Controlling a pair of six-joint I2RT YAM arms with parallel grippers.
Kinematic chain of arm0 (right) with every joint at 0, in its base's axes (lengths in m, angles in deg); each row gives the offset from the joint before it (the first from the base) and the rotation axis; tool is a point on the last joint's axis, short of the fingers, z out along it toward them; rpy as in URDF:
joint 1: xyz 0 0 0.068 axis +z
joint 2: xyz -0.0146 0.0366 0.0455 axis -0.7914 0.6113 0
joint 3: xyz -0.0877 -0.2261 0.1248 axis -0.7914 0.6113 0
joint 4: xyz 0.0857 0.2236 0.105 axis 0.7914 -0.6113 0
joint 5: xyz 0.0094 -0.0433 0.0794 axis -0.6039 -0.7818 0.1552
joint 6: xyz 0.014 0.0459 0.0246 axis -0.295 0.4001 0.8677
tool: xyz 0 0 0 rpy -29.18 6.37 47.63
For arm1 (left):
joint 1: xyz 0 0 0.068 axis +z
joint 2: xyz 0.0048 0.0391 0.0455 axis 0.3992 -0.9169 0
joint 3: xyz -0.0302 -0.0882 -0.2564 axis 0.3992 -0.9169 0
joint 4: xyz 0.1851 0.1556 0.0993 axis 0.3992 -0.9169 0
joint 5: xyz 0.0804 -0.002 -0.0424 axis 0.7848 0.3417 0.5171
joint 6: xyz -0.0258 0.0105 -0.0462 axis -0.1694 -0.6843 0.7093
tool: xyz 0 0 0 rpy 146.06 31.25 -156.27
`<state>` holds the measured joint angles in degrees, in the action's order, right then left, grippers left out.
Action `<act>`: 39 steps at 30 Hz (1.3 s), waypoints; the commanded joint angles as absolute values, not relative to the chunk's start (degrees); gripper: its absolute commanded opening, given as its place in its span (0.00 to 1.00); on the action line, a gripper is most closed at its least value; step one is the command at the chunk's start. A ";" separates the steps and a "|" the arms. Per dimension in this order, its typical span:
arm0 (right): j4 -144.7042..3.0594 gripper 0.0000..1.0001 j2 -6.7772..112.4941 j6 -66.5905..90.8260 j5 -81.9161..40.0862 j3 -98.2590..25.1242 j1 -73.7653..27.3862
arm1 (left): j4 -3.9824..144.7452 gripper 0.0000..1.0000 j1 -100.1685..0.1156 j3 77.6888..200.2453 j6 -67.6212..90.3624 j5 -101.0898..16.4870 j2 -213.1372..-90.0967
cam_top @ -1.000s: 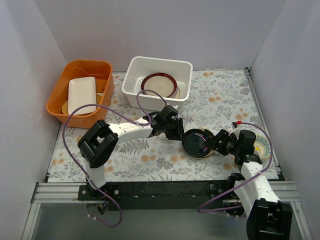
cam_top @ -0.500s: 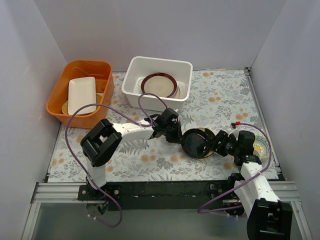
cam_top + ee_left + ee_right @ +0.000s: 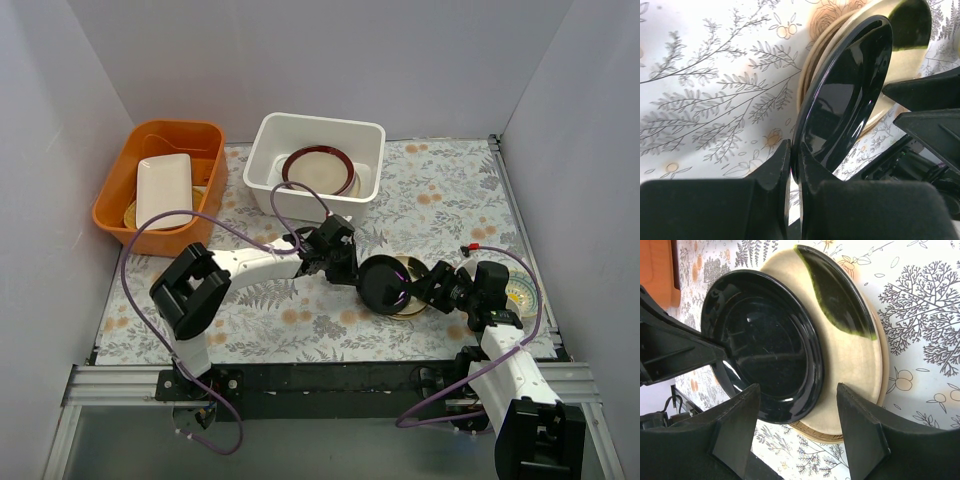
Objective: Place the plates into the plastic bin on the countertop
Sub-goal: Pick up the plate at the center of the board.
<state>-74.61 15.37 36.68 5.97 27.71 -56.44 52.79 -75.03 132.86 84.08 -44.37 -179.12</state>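
Pinches the black plate by its rim in the left tool, fingers pressed together on the edge. Holds it tilted just ahead of that tool, leaning over a tan plate flat on the bench. Has the right tool spread, facing the plate's opposite side, close by; contact not discernible. Stands short of the bin, just beyond the left tool, with a maroon plate inside.

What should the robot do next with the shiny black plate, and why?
Probably lift it clear and carry it toward the white bin. The left fingers are shut on the black plate's rim, and it is tilted up off the tan plate beneath, while the right fingers stand open, not gripping.
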 commanded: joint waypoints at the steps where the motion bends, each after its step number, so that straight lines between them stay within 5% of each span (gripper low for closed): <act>1: -73.57 0.71 15.20 36.59 6.51 27.29 -56.27 | 49.04 0.00 -75.12 134.47 82.41 -40.81 -173.60; 18: -73.66 0.72 14.76 36.94 7.83 25.97 -56.27 | 46.04 0.00 -66.69 132.54 81.36 -42.56 -161.21; 39: -74.09 0.74 10.98 38.35 9.24 24.04 -56.27 | 35.32 0.00 -53.42 149.49 74.76 -47.84 -161.11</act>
<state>-74.72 12.07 38.10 7.91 27.43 -56.41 37.45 -55.06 145.08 76.85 -45.61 -161.18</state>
